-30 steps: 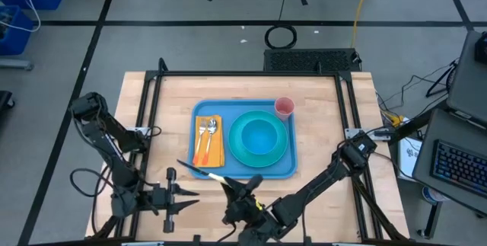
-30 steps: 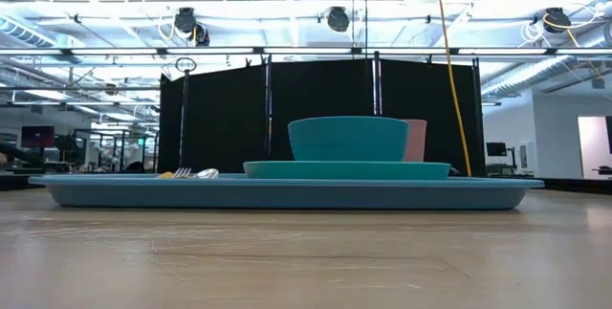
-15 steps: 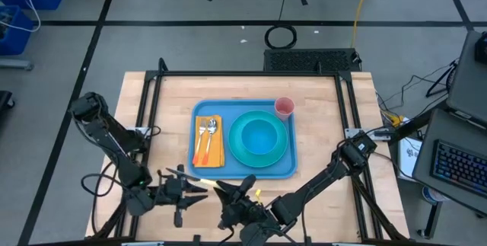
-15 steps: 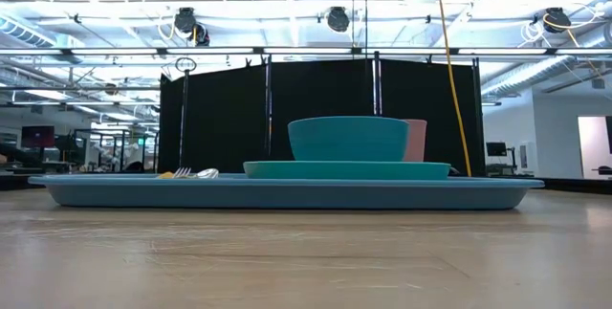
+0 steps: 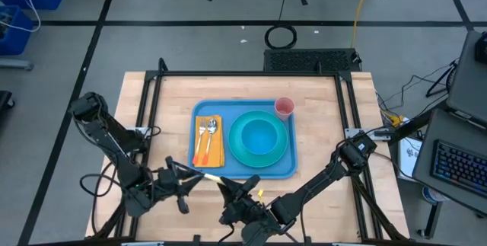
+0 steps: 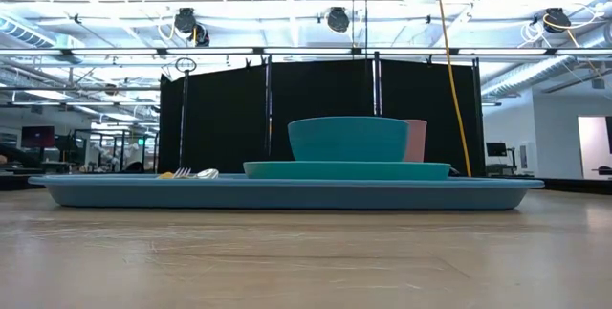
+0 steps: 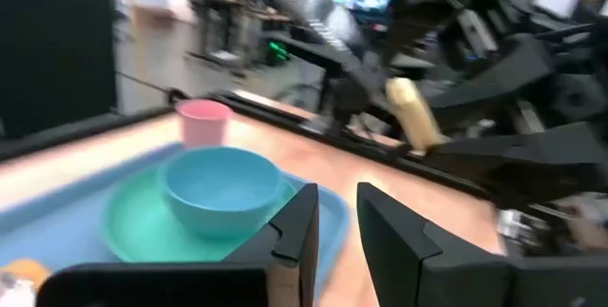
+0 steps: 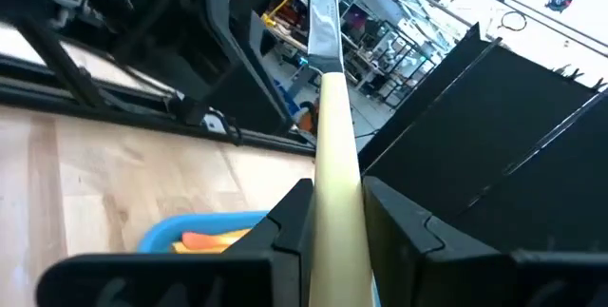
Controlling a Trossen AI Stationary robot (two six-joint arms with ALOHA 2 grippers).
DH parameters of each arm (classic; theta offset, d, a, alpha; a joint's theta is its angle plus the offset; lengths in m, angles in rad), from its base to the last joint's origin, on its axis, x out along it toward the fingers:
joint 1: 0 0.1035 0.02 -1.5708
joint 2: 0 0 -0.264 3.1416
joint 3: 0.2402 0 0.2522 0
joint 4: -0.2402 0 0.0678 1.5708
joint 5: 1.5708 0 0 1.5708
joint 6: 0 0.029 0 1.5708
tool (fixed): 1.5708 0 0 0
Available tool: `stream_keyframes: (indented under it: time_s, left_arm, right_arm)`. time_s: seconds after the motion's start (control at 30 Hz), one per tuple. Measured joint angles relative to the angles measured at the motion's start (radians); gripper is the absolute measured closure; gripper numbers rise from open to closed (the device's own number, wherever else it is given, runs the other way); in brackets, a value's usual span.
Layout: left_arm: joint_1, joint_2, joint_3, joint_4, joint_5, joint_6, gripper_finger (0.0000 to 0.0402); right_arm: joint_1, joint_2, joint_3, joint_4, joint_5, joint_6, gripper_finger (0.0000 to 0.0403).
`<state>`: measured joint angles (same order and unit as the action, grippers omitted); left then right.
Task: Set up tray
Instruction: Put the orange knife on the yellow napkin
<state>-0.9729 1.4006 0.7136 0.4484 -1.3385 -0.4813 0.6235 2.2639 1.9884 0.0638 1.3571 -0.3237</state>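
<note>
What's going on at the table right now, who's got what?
The right gripper is shut on a knife with a cream handle, holding it above the table's near edge, just short of the tray. The left gripper hovers close beside it, its fingers slightly apart and holding nothing. On the tray sit an orange napkin with a fork and spoon, a turquoise plate carrying a bowl, and a pink cup.

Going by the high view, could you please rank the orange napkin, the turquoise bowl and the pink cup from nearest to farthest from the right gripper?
From the right gripper, holding a knife near the table's front edge:
1. Orange napkin, on the tray's left part.
2. Turquoise bowl, mid-tray on the plate.
3. Pink cup, at the tray's far right corner.
</note>
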Motion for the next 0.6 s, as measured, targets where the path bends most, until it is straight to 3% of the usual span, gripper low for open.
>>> stream_keyframes:
  time_s: [0.1, 0.27, 0.43, 0.6]
  left_arm:
    - [-0.007, 0.000, 0.000, 0.012, -0.048, 0.055, 0.0323]
    - [-0.007, 0.000, 0.000, 0.011, -0.027, 0.088, 0.0322]
    - [-0.007, 0.000, 0.000, -0.031, 0.103, 0.110, 0.0323]
    - [-0.001, 0.000, 0.000, -0.056, 0.134, 0.034, 0.0323]
  right_arm:
    - [-0.002, 0.000, 0.000, 0.026, -0.013, -0.016, 0.0343]
    - [-0.015, 0.000, 0.000, 0.043, -0.028, -0.033, 0.0343]
    - [-0.017, 0.000, 0.000, 0.042, -0.052, -0.032, 0.0343]
    - [-0.018, 0.000, 0.000, 0.044, -0.052, -0.033, 0.0343]
